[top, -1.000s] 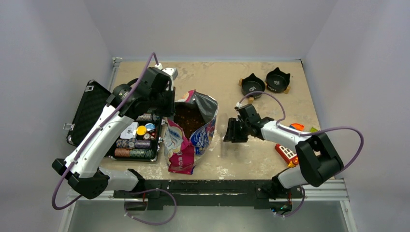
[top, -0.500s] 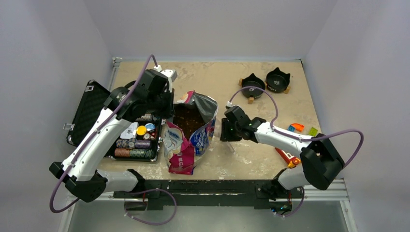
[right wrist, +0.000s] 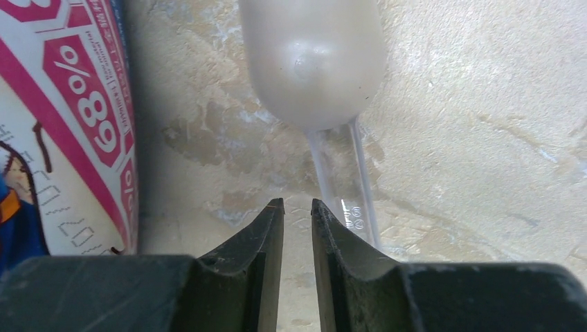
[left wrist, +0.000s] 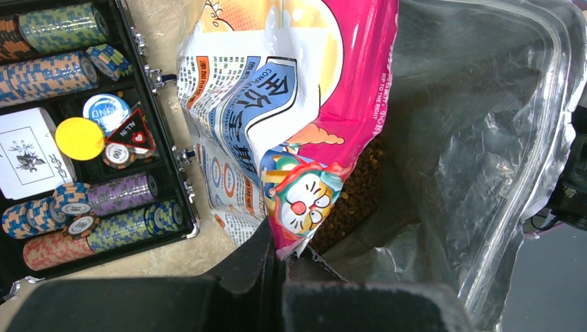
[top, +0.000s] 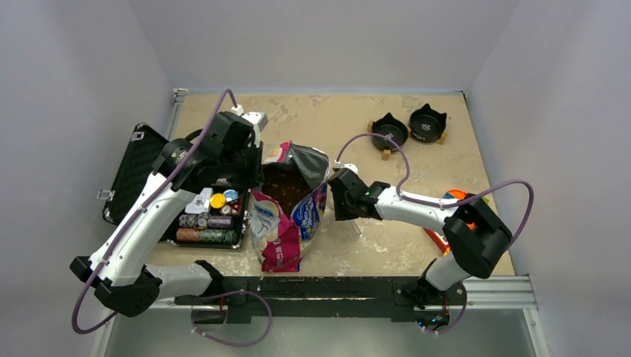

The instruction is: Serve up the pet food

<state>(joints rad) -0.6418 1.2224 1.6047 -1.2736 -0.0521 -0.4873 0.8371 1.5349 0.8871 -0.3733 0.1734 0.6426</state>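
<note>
Done: the bag (top: pixel 286 216) stands open near the middle of the table's (top: pixel 327 119) near edge, mouth up, with the kibble (left wrist: pixel 353 200) showing brown inside.
Left to do: the black bowls (top: pixel 390 132) sit by the far right corner, and no kibble shows in them as far as the top view tells. By my reading scooping, carrying and pouring are all yet to come.
Left gripper (left wrist: pixel 277 266): clenched on the bag's pink rim at its left side, holding the mouth wide.
Right gripper (right wrist: pixel 296 207): low over the table just right of the bag, jaws a narrow slit apart with only bare table between them, grasping nothing.
Scoop (right wrist: pixel 311 55): clear plastic, lying flat on the table. Its bowl is ahead of the fingertips and its handle runs back just beside the right-hand finger, outside the gap.
Kibble relative to grippers: inside the bag, just beyond the left gripper's pinch. It is to the right gripper's left, with the foil wall between them.
</note>
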